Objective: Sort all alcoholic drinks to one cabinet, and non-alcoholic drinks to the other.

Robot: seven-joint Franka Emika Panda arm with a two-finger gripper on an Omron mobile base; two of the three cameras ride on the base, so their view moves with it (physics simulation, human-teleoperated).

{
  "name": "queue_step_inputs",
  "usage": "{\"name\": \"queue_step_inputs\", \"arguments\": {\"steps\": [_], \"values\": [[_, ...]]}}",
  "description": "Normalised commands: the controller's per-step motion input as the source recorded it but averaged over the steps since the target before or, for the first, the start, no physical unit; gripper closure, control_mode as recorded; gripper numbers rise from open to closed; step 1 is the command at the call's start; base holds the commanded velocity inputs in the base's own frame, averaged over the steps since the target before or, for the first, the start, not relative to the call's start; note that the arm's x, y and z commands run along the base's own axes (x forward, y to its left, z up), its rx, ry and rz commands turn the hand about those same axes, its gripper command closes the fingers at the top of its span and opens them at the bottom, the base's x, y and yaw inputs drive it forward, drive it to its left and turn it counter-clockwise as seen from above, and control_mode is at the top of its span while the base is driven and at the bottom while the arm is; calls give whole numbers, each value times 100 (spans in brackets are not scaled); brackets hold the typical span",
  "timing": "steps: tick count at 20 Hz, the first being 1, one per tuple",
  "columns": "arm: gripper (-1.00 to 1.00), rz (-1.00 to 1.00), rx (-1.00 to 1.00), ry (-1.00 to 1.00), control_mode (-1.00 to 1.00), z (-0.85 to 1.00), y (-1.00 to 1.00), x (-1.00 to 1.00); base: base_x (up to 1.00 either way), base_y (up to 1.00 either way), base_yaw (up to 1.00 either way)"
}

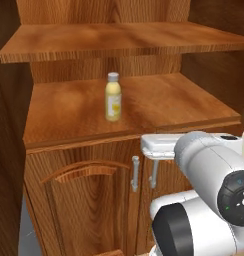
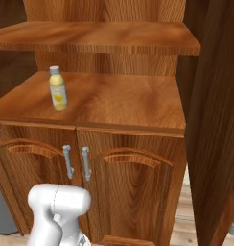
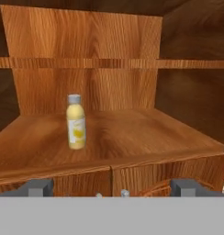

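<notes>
Gripper, fingertips standing wide apart and holding nothing, is facing into the arched-door cabinet, where the yellow juice bottle is standing upright on the lower shelf board, ahead and left of the fingers' midline.

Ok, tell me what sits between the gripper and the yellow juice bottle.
Nothing: in the hand view, bare shelf board runs from the open gripper up to the upright yellow juice bottle.
</notes>
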Motion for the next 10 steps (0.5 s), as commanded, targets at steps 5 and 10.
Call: {"name": "queue_step_inputs", "arguments": {"steps": [5, 10], "values": [[-100, 0, 0, 0, 100, 0, 0, 0, -88, -7, -11], [-100, 0, 0, 0, 100, 0, 0, 0, -87, -10, -10]]}}
